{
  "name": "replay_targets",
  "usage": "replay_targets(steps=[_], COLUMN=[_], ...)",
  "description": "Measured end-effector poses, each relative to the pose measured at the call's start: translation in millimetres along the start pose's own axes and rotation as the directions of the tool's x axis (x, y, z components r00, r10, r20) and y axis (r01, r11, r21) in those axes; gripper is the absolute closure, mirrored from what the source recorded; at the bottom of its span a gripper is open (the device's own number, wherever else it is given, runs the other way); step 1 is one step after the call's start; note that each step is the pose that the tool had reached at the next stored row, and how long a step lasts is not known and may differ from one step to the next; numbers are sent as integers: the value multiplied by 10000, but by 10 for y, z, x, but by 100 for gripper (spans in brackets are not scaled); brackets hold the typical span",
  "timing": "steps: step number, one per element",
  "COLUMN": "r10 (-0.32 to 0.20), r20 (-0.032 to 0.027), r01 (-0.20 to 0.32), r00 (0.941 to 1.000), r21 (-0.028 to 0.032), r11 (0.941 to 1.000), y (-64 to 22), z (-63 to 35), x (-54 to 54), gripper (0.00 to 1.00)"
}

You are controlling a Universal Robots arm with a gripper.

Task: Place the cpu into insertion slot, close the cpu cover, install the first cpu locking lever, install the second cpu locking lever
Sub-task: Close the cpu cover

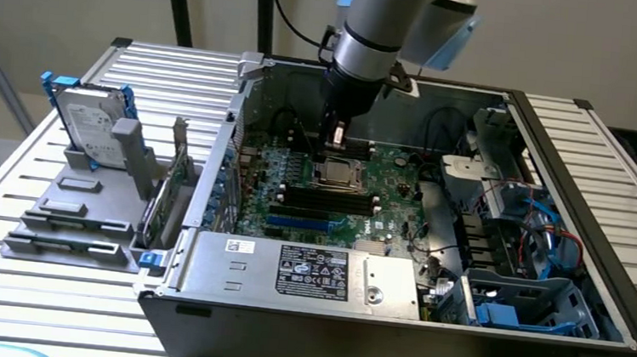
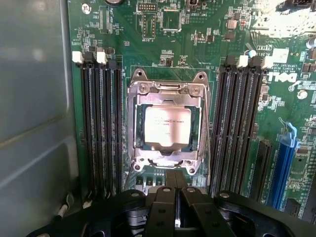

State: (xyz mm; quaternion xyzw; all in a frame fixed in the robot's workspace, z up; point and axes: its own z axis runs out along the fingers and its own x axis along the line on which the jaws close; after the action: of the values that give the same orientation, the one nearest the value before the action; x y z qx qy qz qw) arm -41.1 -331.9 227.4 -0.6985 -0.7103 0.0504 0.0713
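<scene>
I see the open computer case (image 1: 396, 347) with the green motherboard (image 2: 197, 34) inside. Mid-board, between the memory slots (image 2: 101, 128), the cpu cover (image 2: 140, 96) lies closed, its long axis parallel to them. The cpu (image 2: 168, 126) sits flat in the insertion slot (image 2: 139, 129), silvery face up. My gripper (image 2: 175, 190) is clenched shut just beside the cover's edge.

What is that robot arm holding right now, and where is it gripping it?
Nothing. The gripper has its jaws shut together with nothing between them; the cpu lies on the board beneath the lowered cpu cover.
</scene>
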Motion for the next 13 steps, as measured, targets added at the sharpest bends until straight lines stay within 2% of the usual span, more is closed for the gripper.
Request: replay_targets(steps=[13], r10=[0], r20=[-4], r01=[0], r00=[10000], r21=[7], r11=[10000], y=[39], z=[226], x=[-24], gripper=[89])
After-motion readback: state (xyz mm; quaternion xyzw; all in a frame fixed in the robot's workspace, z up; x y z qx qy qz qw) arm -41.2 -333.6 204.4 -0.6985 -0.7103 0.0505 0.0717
